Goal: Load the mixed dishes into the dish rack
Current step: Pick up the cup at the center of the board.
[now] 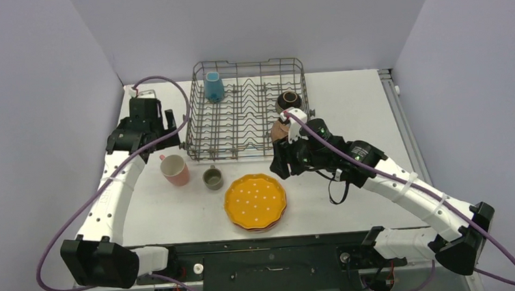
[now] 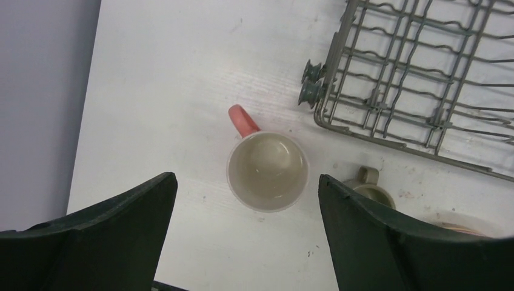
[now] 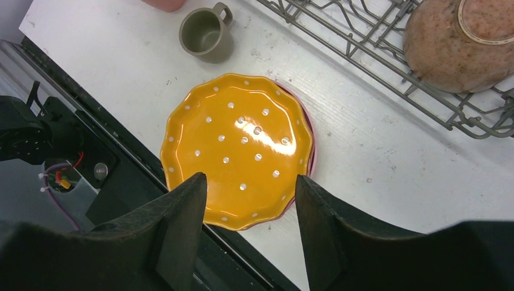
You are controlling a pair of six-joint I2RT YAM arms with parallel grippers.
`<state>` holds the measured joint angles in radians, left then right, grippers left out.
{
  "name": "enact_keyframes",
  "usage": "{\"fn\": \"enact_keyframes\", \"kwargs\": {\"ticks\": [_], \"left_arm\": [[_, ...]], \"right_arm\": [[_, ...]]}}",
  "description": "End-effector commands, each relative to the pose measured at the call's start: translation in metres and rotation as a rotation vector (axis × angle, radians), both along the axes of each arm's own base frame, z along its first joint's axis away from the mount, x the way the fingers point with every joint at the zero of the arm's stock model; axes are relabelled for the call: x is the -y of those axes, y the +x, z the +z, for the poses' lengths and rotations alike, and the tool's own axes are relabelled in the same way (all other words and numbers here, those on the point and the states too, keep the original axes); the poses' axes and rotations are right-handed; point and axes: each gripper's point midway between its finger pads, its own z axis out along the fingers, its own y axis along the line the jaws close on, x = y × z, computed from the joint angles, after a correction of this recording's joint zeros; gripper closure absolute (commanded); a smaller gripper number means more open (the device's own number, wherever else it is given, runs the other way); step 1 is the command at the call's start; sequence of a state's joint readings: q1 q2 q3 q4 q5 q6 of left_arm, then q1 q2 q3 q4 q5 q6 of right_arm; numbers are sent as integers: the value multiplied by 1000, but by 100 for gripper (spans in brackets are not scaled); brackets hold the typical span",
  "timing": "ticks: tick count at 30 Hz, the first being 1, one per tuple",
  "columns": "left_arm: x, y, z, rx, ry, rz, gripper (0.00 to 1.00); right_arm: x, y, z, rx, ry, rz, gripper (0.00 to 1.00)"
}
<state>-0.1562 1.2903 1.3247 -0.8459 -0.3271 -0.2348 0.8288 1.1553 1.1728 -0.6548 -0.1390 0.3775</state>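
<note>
Pink plates mostly hidden under orange plate; terracotta bowl cropped.

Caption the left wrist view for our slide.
Open left gripper above upright pink cup, dish rack corner beside it.

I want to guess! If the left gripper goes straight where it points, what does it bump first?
Probably the pink cup, centred between the left gripper's open jaws; how far off it is remains unclear.
</note>
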Motion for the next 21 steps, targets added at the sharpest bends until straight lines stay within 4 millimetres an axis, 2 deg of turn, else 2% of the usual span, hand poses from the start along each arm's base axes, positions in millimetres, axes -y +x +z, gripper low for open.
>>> {"fn": "enact_keyframes", "kwargs": {"ticks": [1,9,17,21], "left_arm": [[-9,-15,-14,-19,-30,54,18],[-16,-20,-66,-117,-109,111,32],[-21,-17,-97,-180,-127,148,43],[-25,-11,-106,-197,-115,167,48]], "right_arm": [[-14,4,18,51,30,5,49],[-18,-6,13,50,13,23,49],[-18,-13,8,47,18,28,50],[-19,-16,6,46,17,32,50]]}}
